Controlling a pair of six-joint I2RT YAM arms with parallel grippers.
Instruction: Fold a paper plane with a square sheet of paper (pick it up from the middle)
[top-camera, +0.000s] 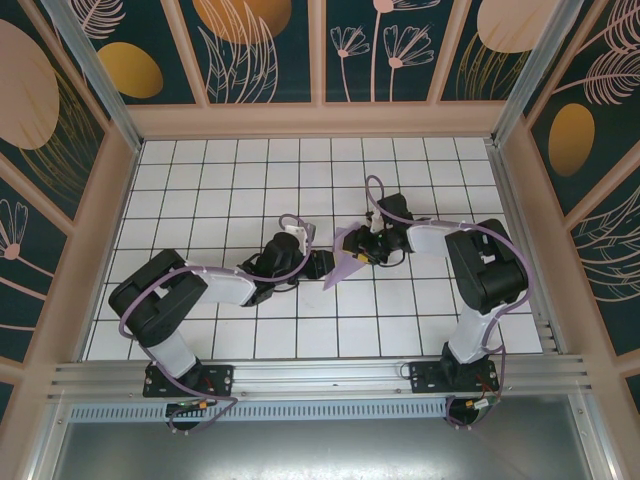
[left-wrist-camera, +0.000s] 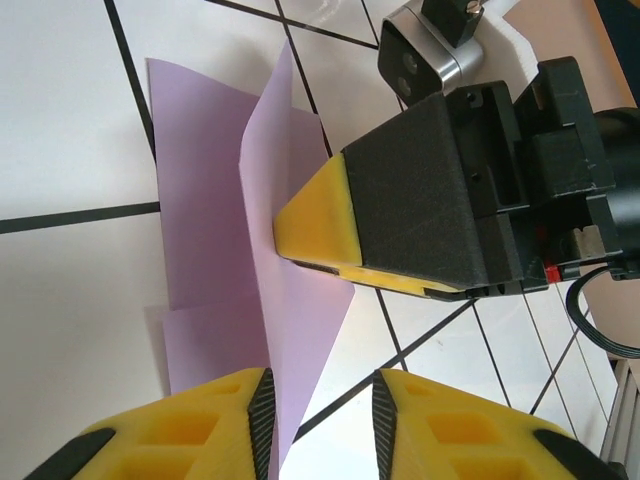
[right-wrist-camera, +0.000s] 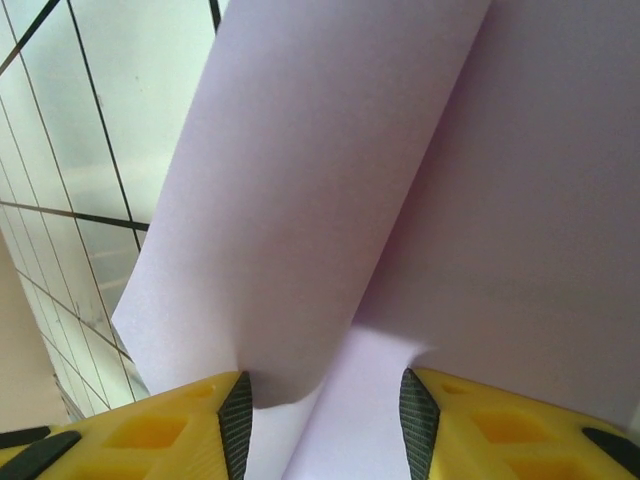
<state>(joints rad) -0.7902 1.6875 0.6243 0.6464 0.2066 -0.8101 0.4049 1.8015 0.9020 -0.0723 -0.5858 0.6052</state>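
Lilac paper (left-wrist-camera: 210, 200), part folded, rests on the middle of the white tiled bench (top-camera: 200, 180), between two robot arms. The right gripper (right-wrist-camera: 318, 385) is part open against it: a loose rolled fold sits between its yellow fingers, close to only one pad, not yet a sharp crease. The left gripper (left-wrist-camera: 320, 385) is released, its fingers apart, with the paper's lower edge running into the gap and brushing only one pad.

The step in hand looks like forming a crease. To do it well, the left gripper would likely need to close on the free edge without dragging it, so the layers line up before they are pressed flat. The paper is thin and will probably buckle if the two grippers pull unevenly.

The two grippers are very close together, so the main risk is their fingers knocking. The patterned walls (top-camera: 260, 50) stand well apart.
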